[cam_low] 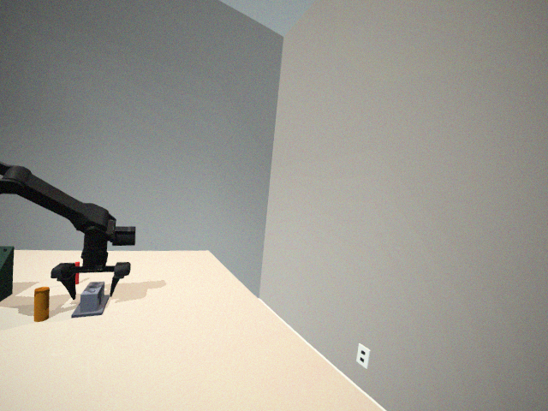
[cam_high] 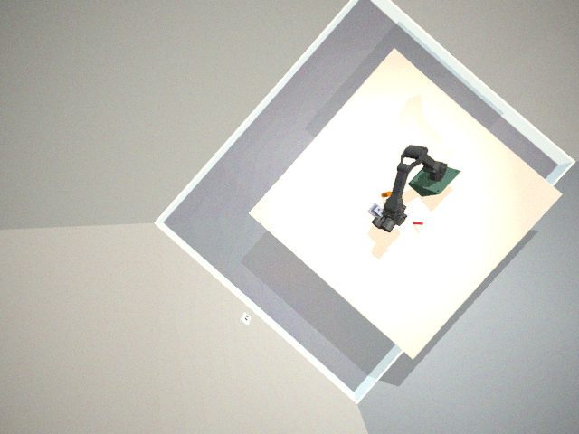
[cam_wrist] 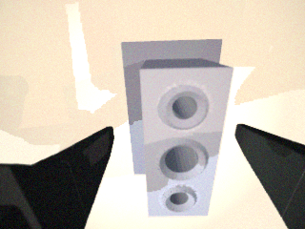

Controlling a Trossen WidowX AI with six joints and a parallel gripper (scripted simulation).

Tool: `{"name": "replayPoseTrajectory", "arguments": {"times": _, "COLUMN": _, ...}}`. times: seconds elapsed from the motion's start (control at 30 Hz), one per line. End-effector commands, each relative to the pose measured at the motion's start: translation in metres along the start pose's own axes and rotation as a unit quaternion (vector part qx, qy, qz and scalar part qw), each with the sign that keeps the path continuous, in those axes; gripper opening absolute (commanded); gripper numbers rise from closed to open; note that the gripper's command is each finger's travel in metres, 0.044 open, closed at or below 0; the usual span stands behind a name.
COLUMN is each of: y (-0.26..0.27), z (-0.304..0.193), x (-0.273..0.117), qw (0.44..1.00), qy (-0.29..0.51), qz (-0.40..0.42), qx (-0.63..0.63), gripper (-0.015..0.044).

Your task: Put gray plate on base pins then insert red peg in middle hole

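Observation:
The gray plate (cam_low: 89, 302) (cam_wrist: 183, 134), a block with three holes in its top, sits level on the thin gray base (cam_high: 371, 212) (cam_low: 88, 314) (cam_wrist: 172, 51). The base's pins are hidden, so how far down the plate sits on them cannot be told. My gripper (cam_low: 92, 297) (cam_wrist: 174, 128) is open, pointing down, with one finger on each side of the plate and a gap on both sides. The middle hole is empty. The red peg (cam_high: 417, 222) (cam_low: 77, 275) stands upright on the table, away from the plate, and shows partly behind the gripper in the exterior view.
An orange cylinder (cam_high: 385, 193) (cam_low: 41, 305) stands upright near the base, on the side toward the arm's mount. A dark green block (cam_high: 441, 183) (cam_low: 5, 275) stands at the arm's mount. The pale table (cam_high: 421, 280) (cam_low: 212, 354) bears everything.

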State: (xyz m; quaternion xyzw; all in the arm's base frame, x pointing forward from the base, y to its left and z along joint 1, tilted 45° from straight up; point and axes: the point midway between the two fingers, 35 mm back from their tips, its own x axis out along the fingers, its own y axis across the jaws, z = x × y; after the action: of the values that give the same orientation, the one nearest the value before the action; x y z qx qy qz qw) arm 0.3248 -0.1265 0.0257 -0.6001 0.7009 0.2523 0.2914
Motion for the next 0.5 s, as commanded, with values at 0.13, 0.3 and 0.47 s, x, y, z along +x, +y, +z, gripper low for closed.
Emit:
{"name": "replayPoseTrajectory", "arguments": {"times": 0.13, "y": -0.006, "z": 0.003, "x": -0.075, "qw": 1.0, "qy": -0.003, "qz": 0.0, "qx": 0.0, "gripper": 0.044}}
{"name": "replayPoseTrajectory", "arguments": {"times": 0.3, "y": -0.003, "z": 0.002, "x": -0.117, "qw": 1.0, "qy": 0.001, "qz": 0.001, "qx": -0.001, "gripper": 0.044}}
{"name": "replayPoseTrajectory", "arguments": {"times": 0.47, "y": -0.005, "z": 0.003, "x": -0.117, "qw": 1.0, "qy": 0.001, "qz": 0.001, "qx": -0.001, "gripper": 0.044}}
